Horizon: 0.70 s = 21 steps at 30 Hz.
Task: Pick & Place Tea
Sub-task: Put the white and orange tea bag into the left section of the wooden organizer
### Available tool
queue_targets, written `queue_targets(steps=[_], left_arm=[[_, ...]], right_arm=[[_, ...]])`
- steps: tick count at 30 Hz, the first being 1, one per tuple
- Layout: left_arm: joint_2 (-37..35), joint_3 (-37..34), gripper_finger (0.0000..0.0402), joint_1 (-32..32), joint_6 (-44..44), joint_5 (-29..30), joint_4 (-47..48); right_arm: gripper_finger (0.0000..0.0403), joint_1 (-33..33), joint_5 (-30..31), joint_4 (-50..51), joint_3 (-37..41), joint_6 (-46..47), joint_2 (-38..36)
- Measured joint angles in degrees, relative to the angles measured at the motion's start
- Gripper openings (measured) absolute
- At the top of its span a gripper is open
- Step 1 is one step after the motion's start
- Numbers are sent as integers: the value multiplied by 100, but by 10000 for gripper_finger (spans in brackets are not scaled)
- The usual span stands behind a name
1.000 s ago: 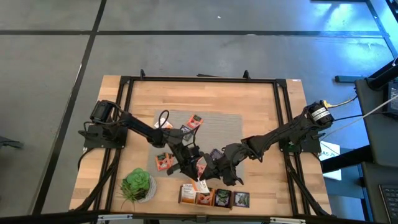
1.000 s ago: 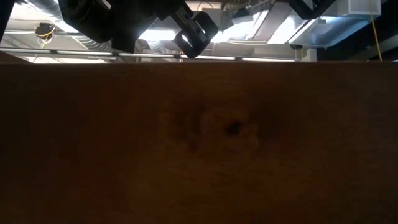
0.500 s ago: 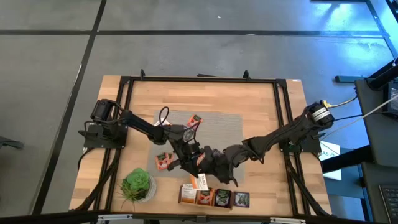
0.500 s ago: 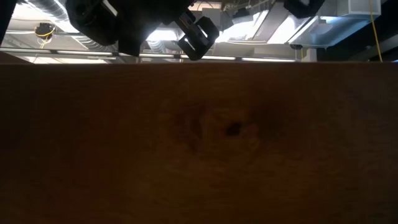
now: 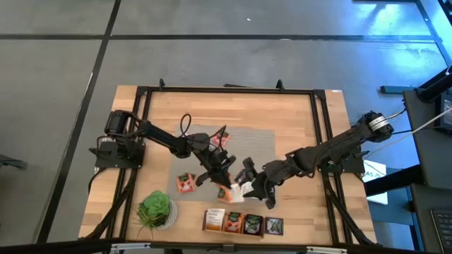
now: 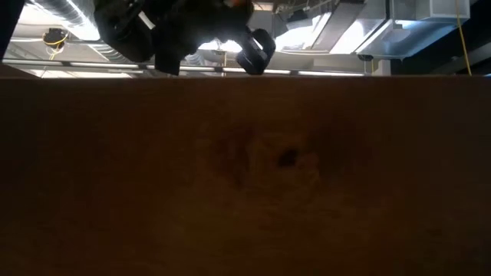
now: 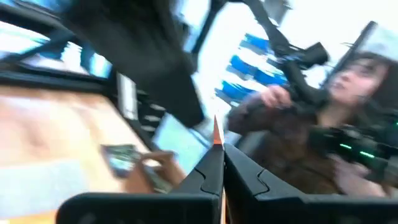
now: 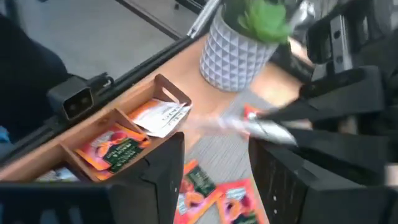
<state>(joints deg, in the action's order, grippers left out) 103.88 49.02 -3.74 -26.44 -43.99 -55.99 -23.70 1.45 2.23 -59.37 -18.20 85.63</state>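
Orange tea sachet (image 7: 216,133) pinched edge-on in the closed left hand (image 5: 224,185), raised over the grey mat (image 5: 258,141). White-and-orange sachet (image 5: 240,189) just beside the right hand (image 5: 248,185), fingers apart, nothing held. Wooden box (image 8: 122,124) near both hands, at the surface's front edge: sachets (image 8: 160,116) already filed in its compartments. More sachets (image 5: 186,183) loose on the mat; roughly midway, by judgement. Potted plant (image 5: 156,209) beside the box.

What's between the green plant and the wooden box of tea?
Only bare wooden table between green potted plant and long wooden tea box, shown in the high view.
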Motion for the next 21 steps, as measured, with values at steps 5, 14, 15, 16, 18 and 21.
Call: queue_targets(steps=[5, 14, 15, 16, 18, 21], left_arm=[[-159, -22, 2, 110, 547, 858, 176], [-1482, -13, 2, -129, 2184, 2776, 2251], [-1611, -90, 2, -177, 2261, 2989, 2305], [-1719, -172, 2, -216, 2309, 3124, 2315], [-1997, -394, 2, -306, 2357, 3275, 2278], [-2425, -808, 2, -478, 2315, 3885, 1936]], right_arm=[[181, 38, 91, 247, -3, 759, -24], [181, 31, 470, 844, 114, 1047, -372], [181, 28, 470, 773, 170, 1047, -435], [181, 27, 473, 617, 249, 1058, -491], [181, 77, 531, 354, 438, 1094, -506], [181, 137, 641, 103, 653, 1297, -476]])
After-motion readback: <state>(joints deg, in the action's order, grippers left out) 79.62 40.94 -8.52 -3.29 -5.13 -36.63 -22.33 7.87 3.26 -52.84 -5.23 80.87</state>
